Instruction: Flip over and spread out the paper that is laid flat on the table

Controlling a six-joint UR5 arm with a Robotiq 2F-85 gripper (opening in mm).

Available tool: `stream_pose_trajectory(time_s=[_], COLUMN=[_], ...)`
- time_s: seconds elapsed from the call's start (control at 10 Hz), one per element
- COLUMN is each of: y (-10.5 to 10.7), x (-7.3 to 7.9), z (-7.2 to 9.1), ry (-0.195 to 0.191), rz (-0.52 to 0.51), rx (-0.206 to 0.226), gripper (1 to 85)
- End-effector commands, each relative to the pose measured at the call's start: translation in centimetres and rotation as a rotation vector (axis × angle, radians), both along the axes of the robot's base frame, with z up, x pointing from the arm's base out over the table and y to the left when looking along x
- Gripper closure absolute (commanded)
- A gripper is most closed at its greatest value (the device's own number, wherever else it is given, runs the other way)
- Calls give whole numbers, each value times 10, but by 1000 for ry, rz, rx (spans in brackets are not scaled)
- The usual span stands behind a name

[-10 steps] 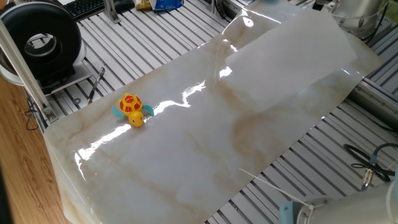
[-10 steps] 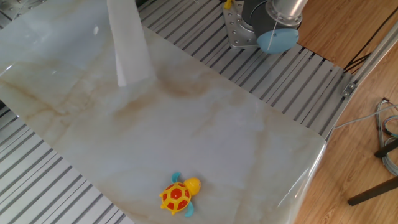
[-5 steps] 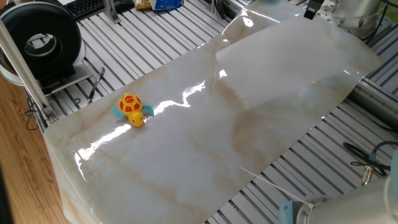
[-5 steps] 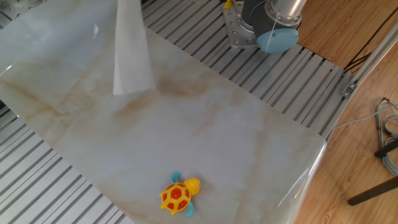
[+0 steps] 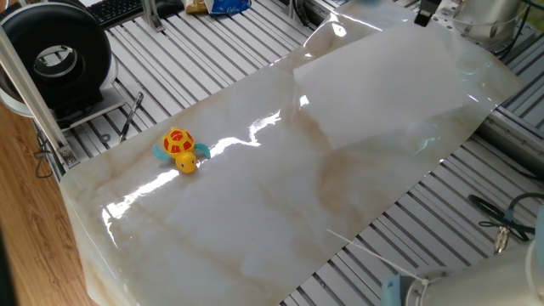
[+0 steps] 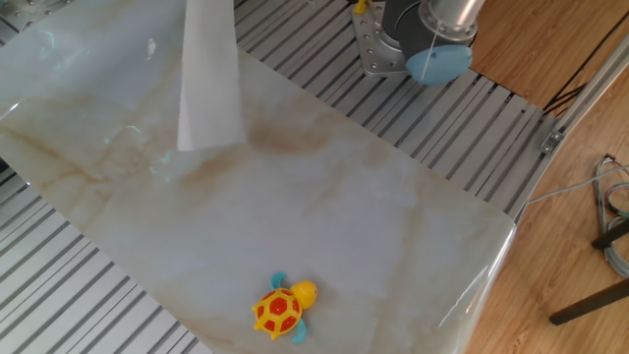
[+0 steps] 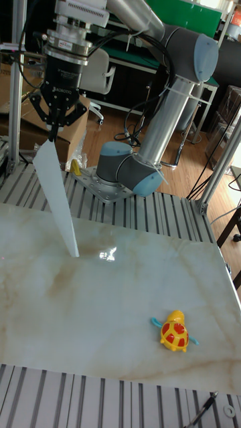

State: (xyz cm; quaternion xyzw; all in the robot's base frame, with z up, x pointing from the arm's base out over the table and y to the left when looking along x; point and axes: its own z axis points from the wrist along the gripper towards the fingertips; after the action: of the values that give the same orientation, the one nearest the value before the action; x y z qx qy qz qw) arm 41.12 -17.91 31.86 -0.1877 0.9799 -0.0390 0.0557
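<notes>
- One fixed view: the paper (image 5: 382,89) shows as a pale, broad sheet over the far right part of the table (image 5: 255,221); its top runs up toward the dark tip of the gripper (image 5: 425,13) at the upper edge of the picture. A toy turtle (image 5: 179,150) sits near the left end of the tabletop, well apart from the paper. A black round device (image 5: 55,55) stands on the ribbed frame off the table's far left corner.
- The other fixed view: the paper (image 6: 208,79) hangs as a narrow white strip from the top edge of the picture; its lower end is close over the tabletop (image 6: 344,216) near the far left side. Whether it touches cannot be told. The turtle (image 6: 282,307) is near the front edge. The arm's base (image 6: 413,39) stands on the frame beyond the far edge.
- Tall fixed view: the gripper (image 7: 52,134), fingers pinched narrow, holds the paper (image 7: 57,200) by its top edge; the sheet hangs slanted, its bottom corner at the tabletop (image 7: 107,301) near the back left. The turtle (image 7: 175,332) lies toward the front right.
</notes>
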Motion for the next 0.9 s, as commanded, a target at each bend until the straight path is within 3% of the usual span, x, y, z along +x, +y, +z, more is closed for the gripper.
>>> stream_pose_trajectory(time_s=[0.0, 0.2, 0.4, 0.6, 0.8], y=[18, 25, 22, 33, 23], x=[23, 34, 24, 15, 3], z=[10, 4, 4, 2, 3], ry=[-26, -46, -27, 3, 0], rz=[62, 103, 53, 19, 3], rx=[-34, -28, -12, 36, 38], gripper=[843, 843, 843, 843, 843])
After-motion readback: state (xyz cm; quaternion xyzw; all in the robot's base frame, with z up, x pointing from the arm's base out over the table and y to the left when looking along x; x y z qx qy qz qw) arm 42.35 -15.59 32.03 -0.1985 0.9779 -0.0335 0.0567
